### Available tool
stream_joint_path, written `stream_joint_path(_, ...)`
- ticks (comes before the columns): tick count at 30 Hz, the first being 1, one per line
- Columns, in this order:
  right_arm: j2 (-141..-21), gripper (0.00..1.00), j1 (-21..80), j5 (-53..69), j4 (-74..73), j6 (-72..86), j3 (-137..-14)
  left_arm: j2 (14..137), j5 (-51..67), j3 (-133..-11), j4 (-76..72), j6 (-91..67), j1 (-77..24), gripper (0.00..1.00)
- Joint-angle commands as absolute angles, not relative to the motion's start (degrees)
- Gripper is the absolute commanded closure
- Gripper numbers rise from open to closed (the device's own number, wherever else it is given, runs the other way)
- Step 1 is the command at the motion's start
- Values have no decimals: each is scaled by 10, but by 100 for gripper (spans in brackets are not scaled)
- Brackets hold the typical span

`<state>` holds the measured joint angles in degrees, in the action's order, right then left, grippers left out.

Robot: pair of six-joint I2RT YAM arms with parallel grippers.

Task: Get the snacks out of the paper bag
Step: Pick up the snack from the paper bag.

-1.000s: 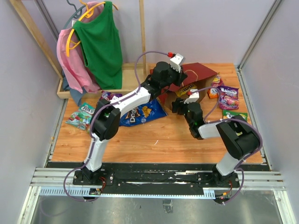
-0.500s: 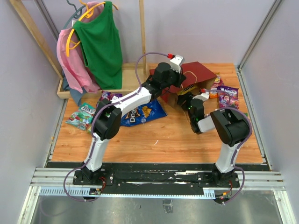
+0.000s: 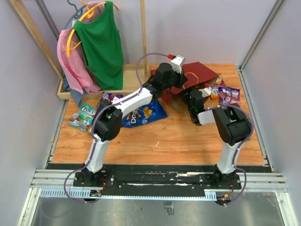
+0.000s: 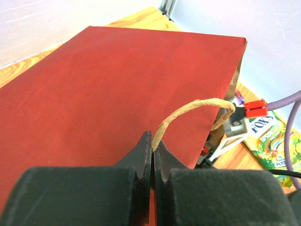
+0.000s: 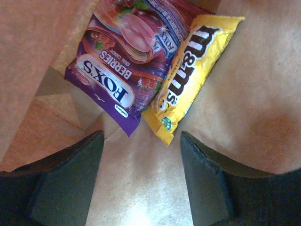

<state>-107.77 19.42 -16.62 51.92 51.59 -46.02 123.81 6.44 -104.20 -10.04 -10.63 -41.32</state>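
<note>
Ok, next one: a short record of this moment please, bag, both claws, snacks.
paper bag: red outside, brown inside
left claw: shut on the bag's cord handle
right claw: open, reaching inside the bag
in the bag: purple Fox's Berries packet beside yellow M&M's packet, ahead of the right claw
on the table: blue Doritos bag

Right tool (image 5: 140, 141) inside paper bag (image 5: 263, 94) — walls close both sides; purple packet (image 5: 117, 70), yellow packet (image 5: 188, 80) block ahead.
</note>
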Motion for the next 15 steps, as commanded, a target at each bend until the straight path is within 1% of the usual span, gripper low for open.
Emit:
stream_joint_path(1,-1113,33,188,-181,479,582,-487,1217,67,-1074,-89,-119,-410,100)
stream_joint_path(6,-1132,42,188,-184,436,602,-520,1217,58,-1088,-68,-122,-410,100)
stream_joint_path(11,-1132,46,188,-198,364,611,-544,1218,53,-1097,-54,-124,-409,99)
stream_joint_path(15,-1152,48,186,-212,272,620,-590,1219,55,-1101,-50,-128,-409,100)
